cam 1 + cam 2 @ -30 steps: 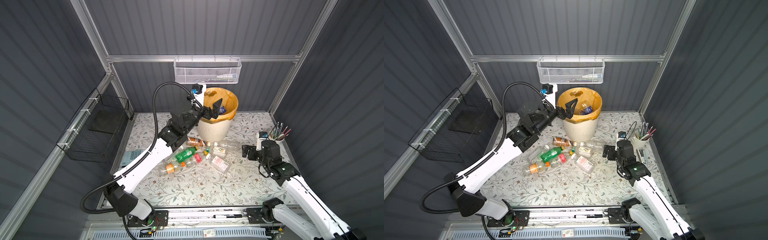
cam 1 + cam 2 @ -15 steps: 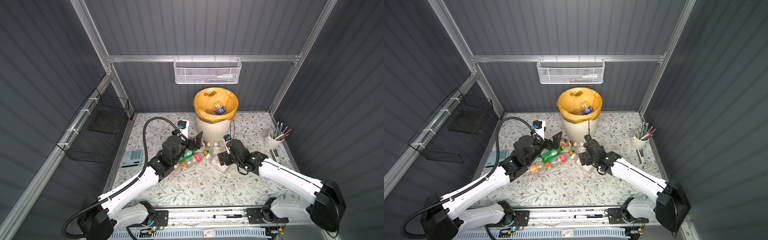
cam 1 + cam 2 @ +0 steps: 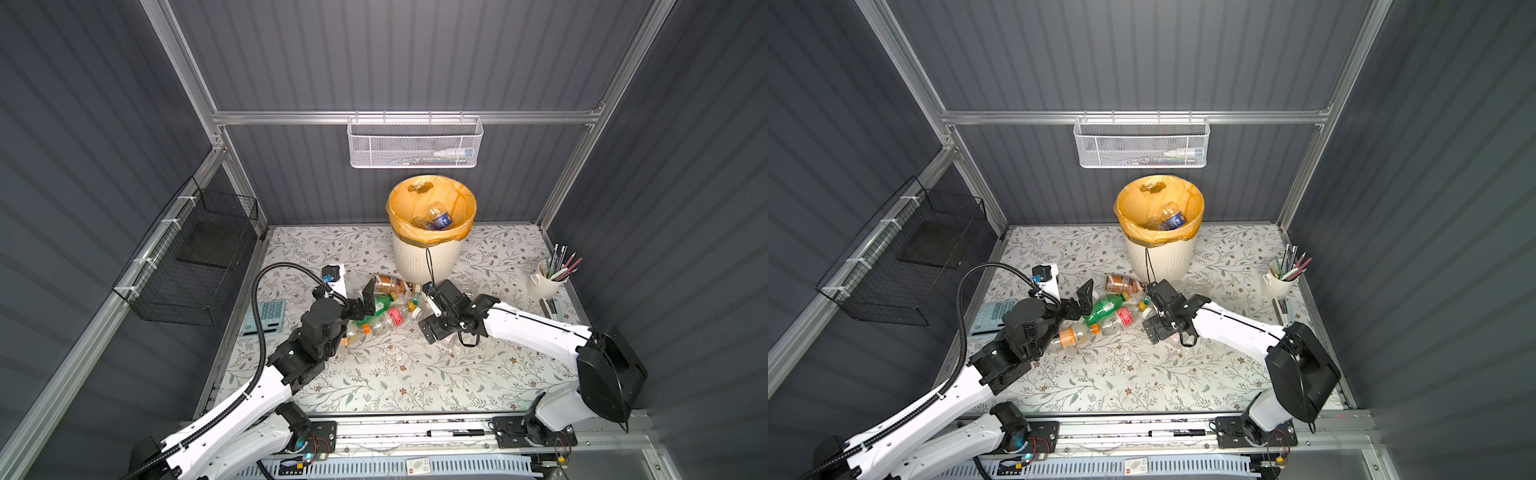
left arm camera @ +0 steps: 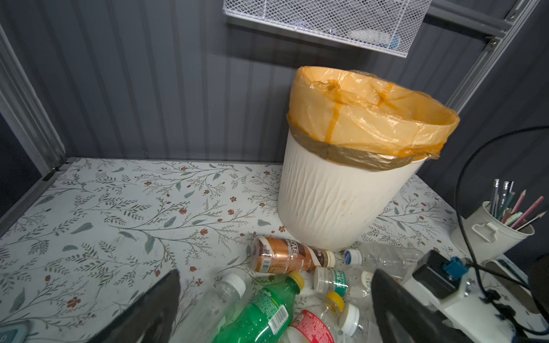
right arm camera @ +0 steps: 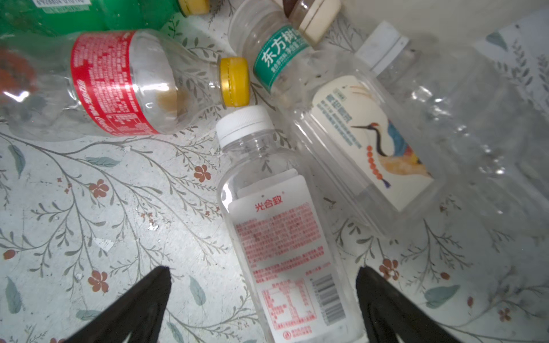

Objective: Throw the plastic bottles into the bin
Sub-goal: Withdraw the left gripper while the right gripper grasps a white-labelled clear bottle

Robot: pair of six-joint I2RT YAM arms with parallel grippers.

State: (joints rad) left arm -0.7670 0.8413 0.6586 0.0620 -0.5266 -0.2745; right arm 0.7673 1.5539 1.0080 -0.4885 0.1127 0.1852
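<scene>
Bottles (image 3: 386, 305) lie in a loose heap on the floral table (image 3: 374, 382), just in front of the bin (image 3: 428, 259). The bin stands upright near the back wall with its orange liner folded over the rim. A blue-labelled bottle (image 3: 441, 219) lies inside the bin (the crumpled clear plastic beside it is too hard to make out).

The left gripper (image 4: 274, 283) hangs over the left end of the heap, jaws spread wide and gripping nothing. Below it in the left wrist view lie a green bottle (image 4: 261, 314) with a yellow cap and, nearer the bin, a brown-labelled bottle (image 4: 285, 256).

The right gripper (image 5: 264, 271) is likewise spread wide and holds nothing. A white-capped clear bottle (image 5: 279, 225) lies flat on the table, its lower end between the fingertips, with a gap on either side. Just beside it lie a crane-labelled bottle (image 5: 371, 139) and a red-labelled bottle (image 5: 113, 83) with a yellow cap.

A pencil cup (image 3: 544, 284) stands near the right wall, well apart from the heap.
</scene>
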